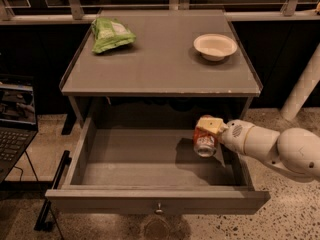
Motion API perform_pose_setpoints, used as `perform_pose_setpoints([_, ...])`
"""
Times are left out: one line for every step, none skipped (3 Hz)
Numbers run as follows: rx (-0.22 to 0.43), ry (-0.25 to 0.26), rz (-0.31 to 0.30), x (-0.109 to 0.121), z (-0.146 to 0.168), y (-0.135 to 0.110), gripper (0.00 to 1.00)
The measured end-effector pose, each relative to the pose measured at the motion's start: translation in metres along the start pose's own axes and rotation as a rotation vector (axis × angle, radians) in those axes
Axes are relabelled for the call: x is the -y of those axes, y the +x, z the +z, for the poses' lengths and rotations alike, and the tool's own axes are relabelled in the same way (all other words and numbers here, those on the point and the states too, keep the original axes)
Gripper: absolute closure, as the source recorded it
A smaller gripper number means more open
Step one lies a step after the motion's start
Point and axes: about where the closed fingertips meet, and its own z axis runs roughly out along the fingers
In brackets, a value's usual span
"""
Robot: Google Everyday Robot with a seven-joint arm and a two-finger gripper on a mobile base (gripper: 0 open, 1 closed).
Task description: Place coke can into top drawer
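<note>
My arm (pixel 282 151) reaches in from the right of the top drawer (pixel 155 200), its white rounded segments lying nearly level, the forearm narrowing toward my wrist (pixel 241 133). The wrist sits just above the drawer's right wall. My pincer (pixel 207 130) hangs over the right half of the open drawer, its yellowish fingers clamped on the tilted coke can (pixel 205 144).

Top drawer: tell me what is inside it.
The top drawer shows only bare floor. Over its right side the pincer holds the coke can; the floor under them is hidden.
</note>
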Motion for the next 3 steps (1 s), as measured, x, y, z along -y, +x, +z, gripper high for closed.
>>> perform_pose_setpoints([-0.023,0.006,0.059,0.0388,0.005,0.007,1.0])
perform_pose_setpoints([-0.024,0.008,0.065,0.0426,0.0053,0.008,1.0])
perform_pose_setpoints([-0.024,0.008,0.065,0.0426,0.0053,0.008,0.83])
